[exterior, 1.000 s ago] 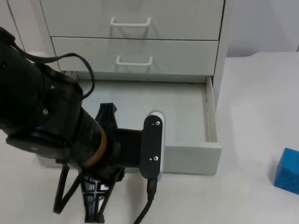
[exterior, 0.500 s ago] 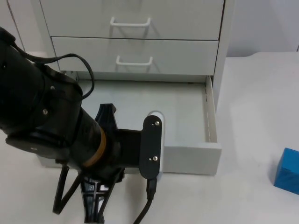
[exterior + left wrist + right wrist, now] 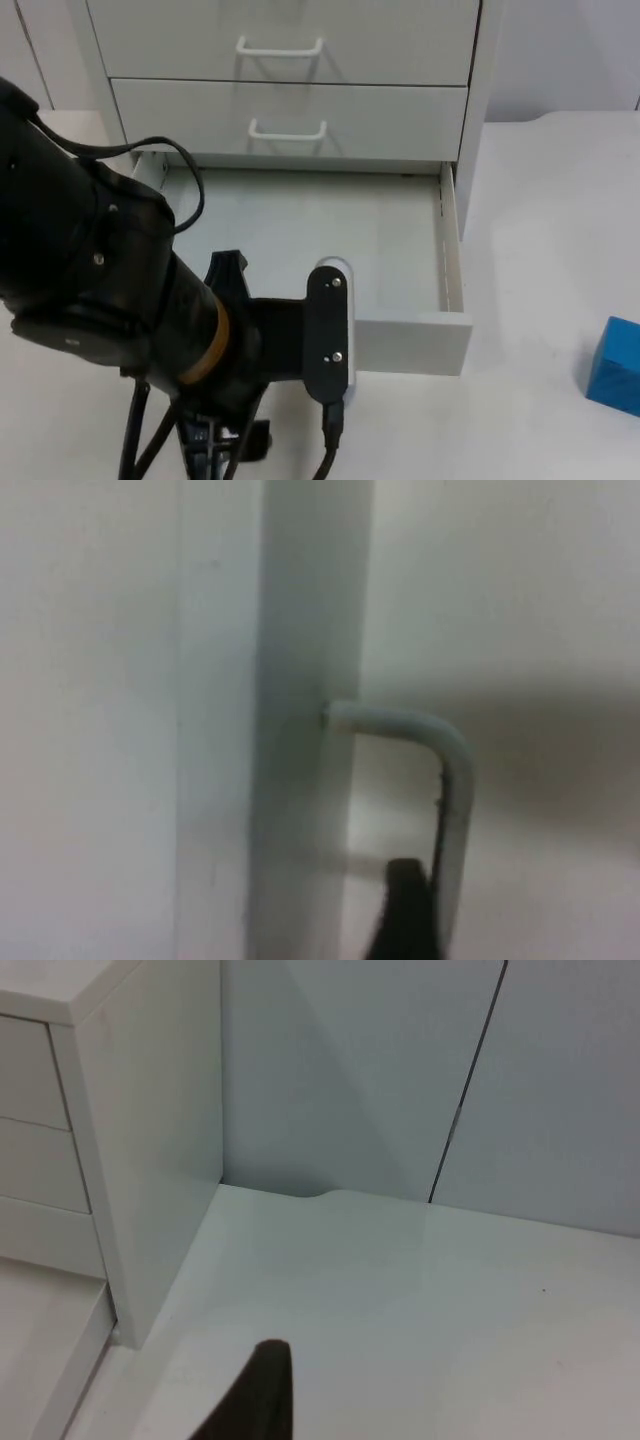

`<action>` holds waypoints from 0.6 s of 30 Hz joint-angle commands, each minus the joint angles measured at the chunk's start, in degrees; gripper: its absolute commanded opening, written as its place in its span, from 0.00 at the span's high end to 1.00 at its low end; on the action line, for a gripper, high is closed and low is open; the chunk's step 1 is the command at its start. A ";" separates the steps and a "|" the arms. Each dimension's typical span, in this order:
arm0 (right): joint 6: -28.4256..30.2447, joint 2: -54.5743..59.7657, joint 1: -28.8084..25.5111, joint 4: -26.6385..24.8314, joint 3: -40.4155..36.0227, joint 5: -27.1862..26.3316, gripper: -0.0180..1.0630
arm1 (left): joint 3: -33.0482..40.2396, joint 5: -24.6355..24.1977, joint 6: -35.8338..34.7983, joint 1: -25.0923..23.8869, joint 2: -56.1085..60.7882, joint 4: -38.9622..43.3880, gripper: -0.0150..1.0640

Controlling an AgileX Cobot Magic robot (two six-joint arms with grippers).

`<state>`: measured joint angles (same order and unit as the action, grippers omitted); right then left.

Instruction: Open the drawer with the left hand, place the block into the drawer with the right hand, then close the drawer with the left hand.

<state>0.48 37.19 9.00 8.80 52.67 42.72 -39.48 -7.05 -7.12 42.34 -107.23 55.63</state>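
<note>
White surface (image 3: 540, 200) extends to a grey partition wall (image 3: 400, 1070), which shows vertical panel seams. A white cabinet (image 3: 150, 1130) stands on the surface, its side against the wall. Two upper drawer fronts (image 3: 290, 110) carry white bar handles. Lighting is even, with soft shadow at the wall base.

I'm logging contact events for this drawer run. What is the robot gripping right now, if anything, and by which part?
The left gripper is at the bottom drawer's handle, a fingertip against its bar; a closed grip cannot be told. The blue block lies unheld on the table.
</note>
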 commanded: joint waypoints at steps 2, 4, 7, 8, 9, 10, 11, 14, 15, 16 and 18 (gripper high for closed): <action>-0.01 -0.16 0.30 -0.14 0.43 -0.34 0.02 | 0.36 -0.20 -0.67 0.43 1.79 -2.05 0.34; -0.01 -0.16 0.30 -0.14 0.43 -0.34 0.02 | 0.36 -1.45 -0.67 0.43 3.01 -2.39 0.30; -0.01 -0.16 0.30 -0.14 0.43 -0.34 0.02 | 0.36 -2.85 -0.67 0.43 4.08 -3.69 0.29; -0.01 -0.16 0.30 -0.14 0.43 -0.34 0.02 | 0.36 -3.56 -0.67 0.43 4.59 -4.71 0.29; -0.01 -0.16 0.30 -0.14 0.43 -0.34 0.02 | 0.36 -4.45 -0.67 0.43 5.25 -5.87 0.29; -0.01 -0.16 0.30 -0.14 0.43 -0.34 0.02 | 0.36 -5.20 -0.67 0.76 6.06 -7.41 0.29; -0.01 -0.16 0.30 -0.14 0.43 -0.34 0.02 | 0.36 -6.82 -0.67 1.21 6.95 -8.06 0.29; -0.01 -0.16 0.30 -0.24 0.43 -0.34 0.02 | 0.36 -10.43 -0.16 3.99 9.64 -9.34 0.29; -0.01 -0.16 0.30 -0.36 0.43 -0.46 0.02 | 0.36 -11.62 0.61 5.41 11.09 -10.76 0.29; -0.01 -0.16 0.30 -0.47 0.43 -0.47 0.02 | 0.36 -12.60 1.16 6.68 12.36 -11.90 0.29; -0.01 -0.16 0.30 -0.58 0.43 -0.47 0.02 | 0.36 -13.00 1.16 7.47 13.16 -12.48 0.29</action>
<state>0.48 37.19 9.00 8.58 52.67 42.72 -39.13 -19.14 -6.26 49.31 -95.09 44.80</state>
